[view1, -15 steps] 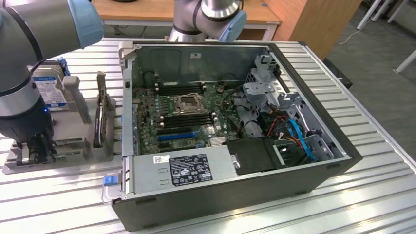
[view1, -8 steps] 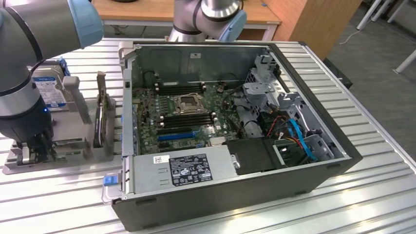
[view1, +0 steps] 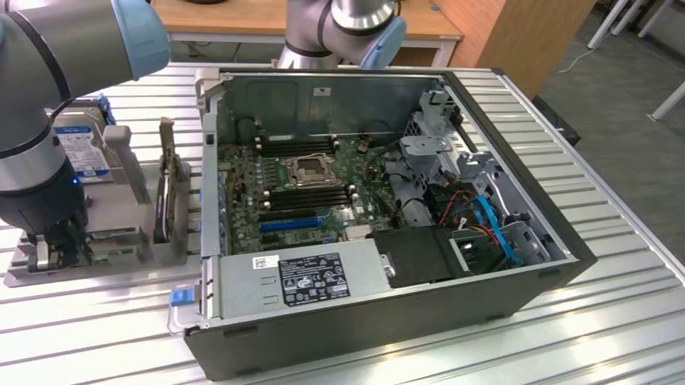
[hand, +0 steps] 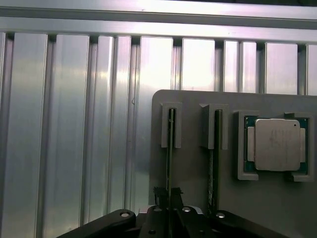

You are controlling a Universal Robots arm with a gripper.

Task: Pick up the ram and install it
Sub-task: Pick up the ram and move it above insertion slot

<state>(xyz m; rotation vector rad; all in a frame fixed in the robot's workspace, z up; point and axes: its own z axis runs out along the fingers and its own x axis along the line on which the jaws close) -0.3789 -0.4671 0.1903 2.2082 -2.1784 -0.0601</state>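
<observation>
The claw [hand: 169, 210] is clamped on the thin green ram stick [hand: 170, 148] between its fingers. The grey slotted holder [hand: 193, 168] stands the stick on edge, likely so its flat sides can be gripped.

Bright, even overhead light; the ribbed metal tabletop [view1: 599, 265] throws white glare streaks in both views. The computer case [view1: 321, 88] interior lies in soft shadow. In the wrist view the claw [hand: 169, 197] and the ram [hand: 169, 148] show dark
</observation>
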